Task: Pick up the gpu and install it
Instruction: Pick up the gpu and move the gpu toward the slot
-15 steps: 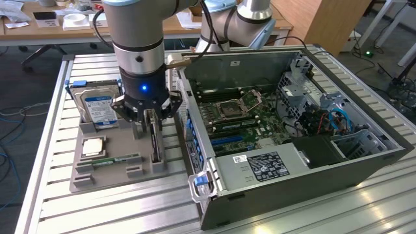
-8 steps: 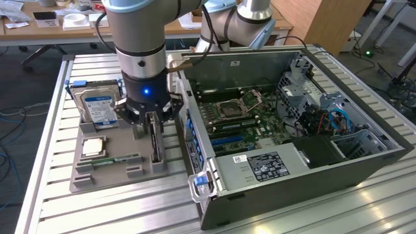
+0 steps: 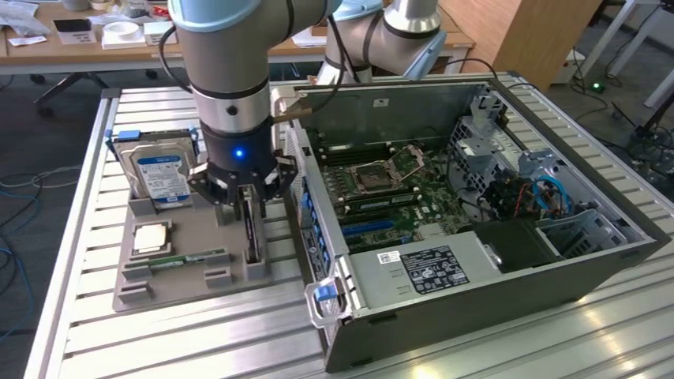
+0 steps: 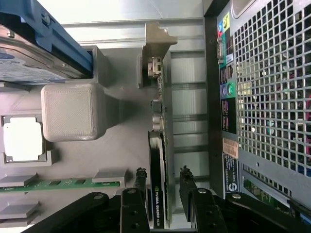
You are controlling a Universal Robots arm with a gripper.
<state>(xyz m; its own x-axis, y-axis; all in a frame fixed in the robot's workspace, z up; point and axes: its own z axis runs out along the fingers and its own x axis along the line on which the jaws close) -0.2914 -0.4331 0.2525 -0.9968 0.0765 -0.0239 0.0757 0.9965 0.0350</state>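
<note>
**Clerk:** Arm position?

**Inspector:** The arm [image 3: 226,71] stands near vertical over the tray [image 3: 211,290], wrist pointing straight down with a blue light lit on it. The claw [image 3: 249,227] is lowered over the graphics card [image 3: 254,253]. The card stands on its long edge in a slot along the tray's edge nearest the computer case [image 3: 589,260].

**Clerk:** Grip?

**Inspector:** Released. In the wrist view the claw [image 4: 163,172] is spread, with one finger [image 4: 138,187] at each face of the graphics card [image 4: 157,155]. A gap shows on the case side. The card rests in its slot.

**Clerk:** Markings?

**Inspector:** "NVIDIA QUADRO" reads along the card's dark upper edge. The hard drive [image 3: 160,175] carries a blue and white label, text not legible. A white sticker [image 3: 430,270] sits on the grey box at the case's near corner, print too small to read.

**Clerk:** Surroundings and obstructions?

**Inspector:** The hard drive stands upright in a blue frame at the tray's far edge. A processor chip [image 3: 151,237] lies flat mid-tray, and a green memory stick [image 3: 188,259] sits toward the near edge. The case lies on its side on the slatted bench [image 3: 126,339], just beside the tray. It is open, with the motherboard [image 3: 390,193] exposed. Its perforated rear panel [image 4: 262,87] runs close alongside the card, leaving a narrow lane for the case-side finger
</note>
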